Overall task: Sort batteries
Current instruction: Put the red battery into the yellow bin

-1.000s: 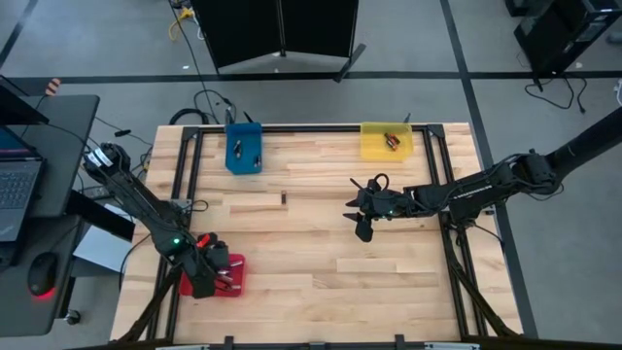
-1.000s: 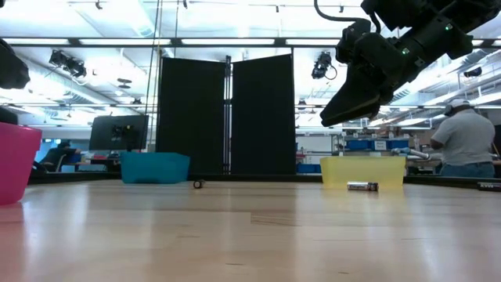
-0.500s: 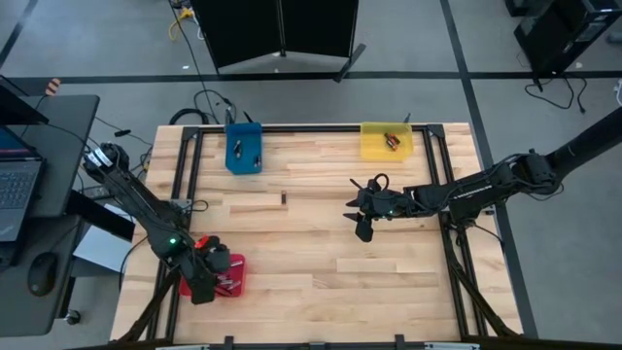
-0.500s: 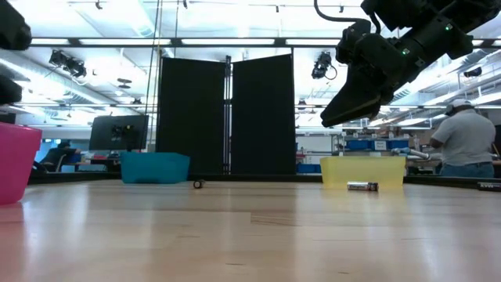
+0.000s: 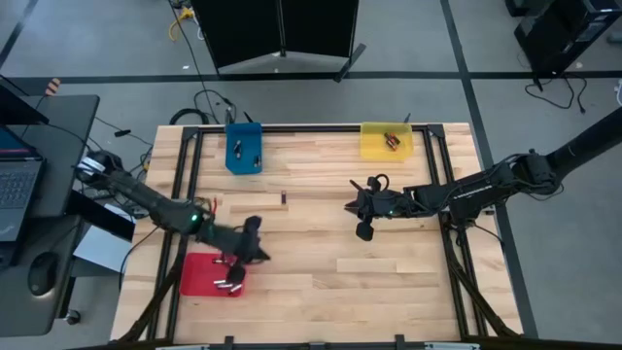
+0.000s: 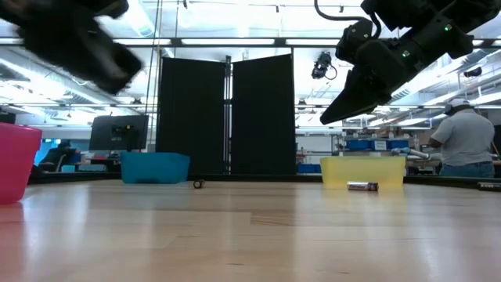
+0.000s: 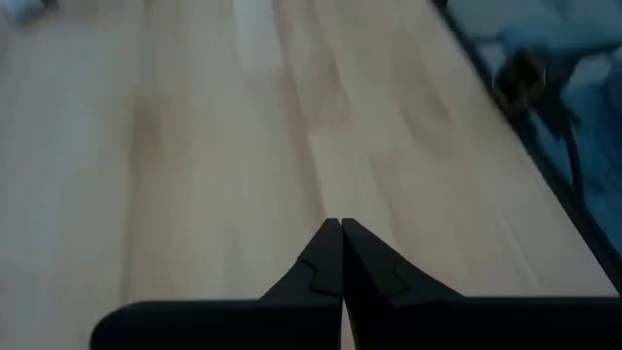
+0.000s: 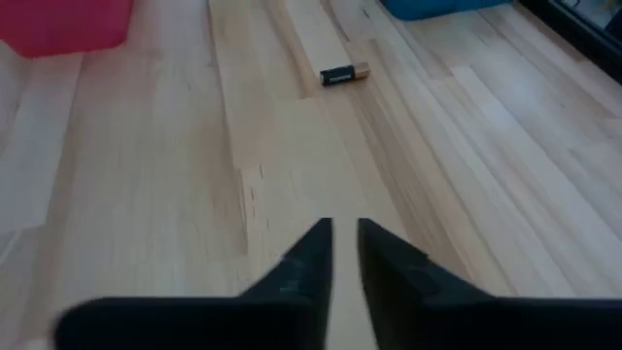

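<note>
One loose battery, black with a copper end, lies on its side on the bare wood; it also shows in the right wrist view and the low view. More batteries lie in the red tray, the blue tray and the yellow tray. My left gripper hangs shut and empty over the table, just past the red tray's far right corner; its fingertips meet. My right gripper hovers to the right of the loose battery, its fingers a narrow gap apart with nothing between them.
In the low view a further battery shows against the yellow tray's front. Black frame rails run along the table's left and right sides. A person stands in the room beyond the table. Bare wood lies between the trays.
My left arm has swung quickly off the red tray toward the table's middle and a little toward the far edge, leaving most of the tray uncovered. My right gripper has stayed nearly where it was.
</note>
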Available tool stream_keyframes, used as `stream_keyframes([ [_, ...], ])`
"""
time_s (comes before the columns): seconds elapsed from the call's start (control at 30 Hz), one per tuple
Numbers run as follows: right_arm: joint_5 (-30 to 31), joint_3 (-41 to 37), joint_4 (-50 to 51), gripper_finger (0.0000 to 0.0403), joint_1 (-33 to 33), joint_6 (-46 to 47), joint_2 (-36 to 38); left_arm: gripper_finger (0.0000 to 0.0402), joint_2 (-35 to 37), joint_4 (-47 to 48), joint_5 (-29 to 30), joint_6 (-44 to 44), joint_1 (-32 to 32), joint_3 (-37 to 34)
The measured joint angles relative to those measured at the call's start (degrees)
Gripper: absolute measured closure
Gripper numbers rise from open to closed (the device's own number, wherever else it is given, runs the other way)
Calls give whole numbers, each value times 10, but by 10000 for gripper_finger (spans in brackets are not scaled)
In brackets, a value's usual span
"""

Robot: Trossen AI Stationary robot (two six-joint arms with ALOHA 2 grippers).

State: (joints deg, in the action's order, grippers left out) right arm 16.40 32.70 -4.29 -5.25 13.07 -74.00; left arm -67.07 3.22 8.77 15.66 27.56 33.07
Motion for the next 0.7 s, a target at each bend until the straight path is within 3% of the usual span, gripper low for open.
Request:
stream_keyframes([
  [0.1,0,0,-2,388,0,-10,0,398,0,-87,-46,-61,-61,-26],
  [0.4,-17,0,-57,393,1,-41,0,399,-19,-348,-106,-159,-168,-115],
  [0.47,-45,-9,-111,395,3,-57,0,399,-34,-415,-121,-176,-184,-130],
  [0.6,-163,-45,-256,392,19,-79,0,399,-80,-517,-126,-199,-211,-151],
  [0.7,-222,-68,-299,394,35,-72,0,399,-123,-591,-126,-202,-227,-154],
])
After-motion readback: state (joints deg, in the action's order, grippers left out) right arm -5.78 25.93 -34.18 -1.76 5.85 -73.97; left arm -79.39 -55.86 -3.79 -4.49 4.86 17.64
